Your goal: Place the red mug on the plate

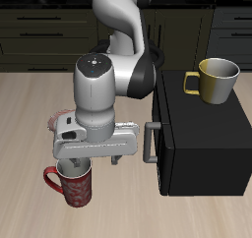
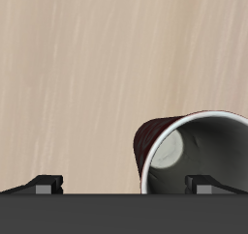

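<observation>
The red mug (image 1: 74, 189) stands upright near the table's front edge, its handle (image 1: 49, 180) pointing away from the black box. It also shows in the wrist view (image 2: 199, 153), with its grey-white inside. My gripper (image 1: 95, 163) is right above it and open. The jaws stand wide apart, and in the wrist view (image 2: 126, 186) one fingertip (image 2: 207, 185) is over the mug's opening and the other (image 2: 45, 185) is outside it. The plate (image 1: 61, 115) lies just behind the mug. It is mostly hidden by my hand, and only a bit of its patterned rim shows.
A black box (image 1: 202, 134) with a handle (image 1: 150, 144) on its side stands close beside my gripper. A yellow-olive mug (image 1: 218, 80) sits on top of it. Dark cabinets run along the back.
</observation>
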{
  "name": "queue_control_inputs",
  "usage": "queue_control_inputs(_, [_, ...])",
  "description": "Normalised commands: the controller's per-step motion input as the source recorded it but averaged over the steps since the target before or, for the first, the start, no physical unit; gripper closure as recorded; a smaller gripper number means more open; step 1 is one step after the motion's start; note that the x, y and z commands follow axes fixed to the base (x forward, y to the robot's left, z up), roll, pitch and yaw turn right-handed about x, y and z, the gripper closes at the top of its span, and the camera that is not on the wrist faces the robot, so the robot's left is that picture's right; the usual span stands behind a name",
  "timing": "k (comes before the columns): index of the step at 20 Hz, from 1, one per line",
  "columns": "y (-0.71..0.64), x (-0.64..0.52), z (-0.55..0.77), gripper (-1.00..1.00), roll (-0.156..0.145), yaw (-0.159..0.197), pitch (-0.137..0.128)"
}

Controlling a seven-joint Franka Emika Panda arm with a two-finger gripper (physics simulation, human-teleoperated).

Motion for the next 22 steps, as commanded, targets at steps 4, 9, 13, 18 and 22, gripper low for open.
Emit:
queue_control_inputs(4, [-0.02, -0.02, -0.16, -1.00, 0.003, 0.013, 0.017])
queue_control_inputs(9, [-0.07, 0.02, -0.22, 1.00, 0.009, -0.032, 0.059])
queue_control_inputs(13, [-0.08, -0.04, -0.02, 1.00, 0.000, -0.002, -0.002])
queue_control_inputs(18, [-0.13, -0.04, 0.10, 1.00, -0.005, -0.025, -0.014])
queue_control_inputs(22, [-0.09, -0.03, 0.05, 1.00, -0.010, -0.011, -0.007])
